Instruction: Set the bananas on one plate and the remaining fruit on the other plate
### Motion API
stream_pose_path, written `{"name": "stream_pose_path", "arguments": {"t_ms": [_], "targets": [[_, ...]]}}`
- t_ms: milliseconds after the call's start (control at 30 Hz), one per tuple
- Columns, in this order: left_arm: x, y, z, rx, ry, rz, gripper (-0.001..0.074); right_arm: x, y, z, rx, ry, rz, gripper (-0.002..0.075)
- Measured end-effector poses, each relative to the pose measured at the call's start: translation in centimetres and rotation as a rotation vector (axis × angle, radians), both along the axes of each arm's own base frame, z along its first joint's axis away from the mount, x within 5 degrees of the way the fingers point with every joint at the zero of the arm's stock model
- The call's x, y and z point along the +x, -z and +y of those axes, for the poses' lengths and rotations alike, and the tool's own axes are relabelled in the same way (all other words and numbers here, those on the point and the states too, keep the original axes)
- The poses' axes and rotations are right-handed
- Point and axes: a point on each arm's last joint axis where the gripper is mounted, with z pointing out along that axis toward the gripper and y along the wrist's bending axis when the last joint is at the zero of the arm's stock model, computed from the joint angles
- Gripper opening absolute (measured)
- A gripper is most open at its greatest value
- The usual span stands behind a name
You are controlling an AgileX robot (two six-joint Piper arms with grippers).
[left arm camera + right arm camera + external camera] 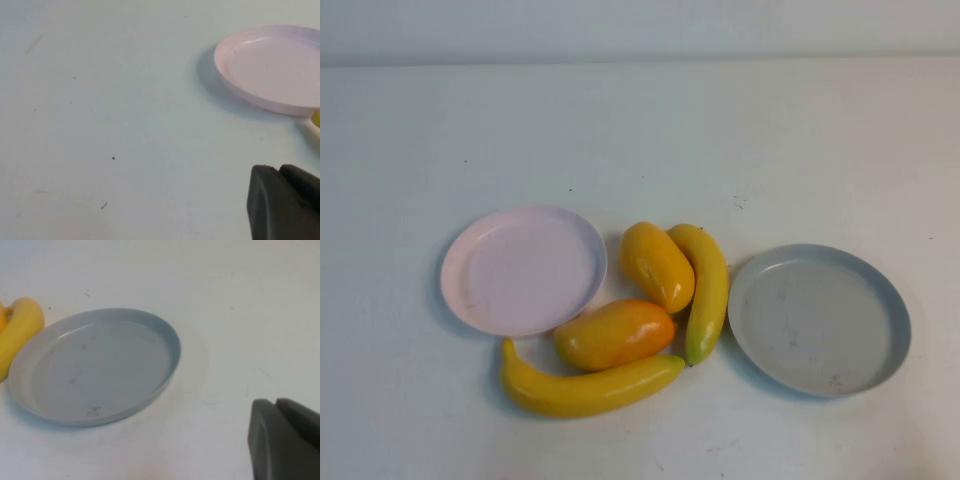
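Nothing sorted yet.
I see both bananas point(708, 290) and both mangoes point(657, 265) on the desk between empty pink plate point(523, 270) and grey plate point(819, 319); left gripper point(285, 207) and right gripper point(285, 445) closed, empty, outside them.

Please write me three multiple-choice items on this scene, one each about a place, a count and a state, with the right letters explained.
1. Where do the four fruits lie?
A. on the pink plate
B. on the table between the two plates
C. on the grey plate

2. How many bananas are there?
A. one
B. two
C. four

3. In what state are the two plates?
A. both bare
B. both loaded
C. stacked

Key:
1 B: the bananas and the mango-like fruits rest on the table, between the pink plate and the grey plate.
2 B: two long curved yellow ones show.
3 A: nothing lies in either.

The left gripper and the right gripper, both shut, sit back from the plates.
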Motion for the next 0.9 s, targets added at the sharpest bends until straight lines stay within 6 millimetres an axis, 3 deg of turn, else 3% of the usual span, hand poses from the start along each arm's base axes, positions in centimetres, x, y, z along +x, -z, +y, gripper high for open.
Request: {"name": "stream_pose_path", "arguments": {"t_ms": [900], "targets": [[0.06, -0.22, -0.13, -0.042, 0.003, -0.023, -0.0001, 0.0, 0.0, 0.0, 0.0, 0.0, 0.0, -0.0015]]}}
